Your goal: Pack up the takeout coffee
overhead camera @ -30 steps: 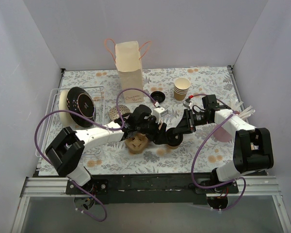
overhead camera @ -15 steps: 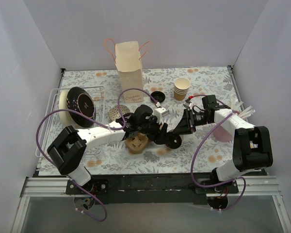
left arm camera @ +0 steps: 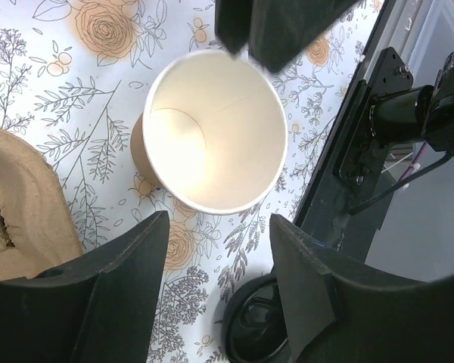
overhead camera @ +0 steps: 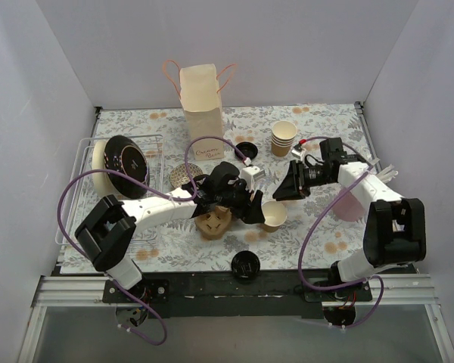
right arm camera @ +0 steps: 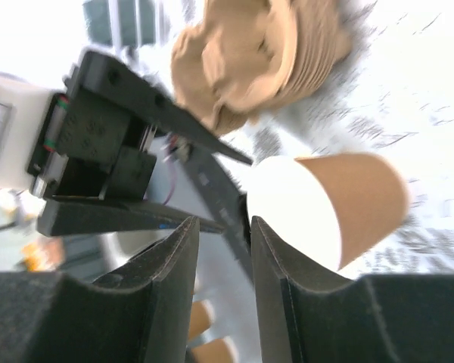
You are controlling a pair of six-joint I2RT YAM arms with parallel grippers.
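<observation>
- Top view: the left pincer [overhead camera: 253,208] reaches over the middle of the desk [overhead camera: 318,121] with its jaws spread and nothing between them.
- The coffee cup [overhead camera: 275,215] stands upright just past that pincer's tips, with no lid on and its mouth open.
- A black lid [overhead camera: 244,265] lies flat on the desk, apart from the cup. It is on the near side of the left pincer, near the desk's near edge.
- The pulp carrier [overhead camera: 214,221] sits just beside the left pincer, partly under its body.
- The right pincer [overhead camera: 285,187] hangs on the far side of the cup, close to it and pointing towards the left pincer. Its jaws are slightly parted and hold nothing.
- A stack of lidless cups [overhead camera: 283,138] stands behind the right pincer, with a paper bag [overhead camera: 202,102] farther off.
- Left wrist view: the fingers [left arm camera: 129,287] stand wide apart, and the cup sits just ahead of their tips, pale and empty inside.
- Whether the tips touch the cup's wall cannot be told.
- The right pincer's dark tips come in over the cup's far rim.
- The black lid shows in part low between the fingers, and the carrier lies outside the left finger.
- Right wrist view, blurred: the fingers [right arm camera: 166,302] leave a narrow, empty gap.
- The cup stands just beyond the tips, off to the right finger's side, showing its tan wall and pale mouth.
- The left pincer's open black fingers lie ahead on the other side, with the carrier beyond them.
</observation>
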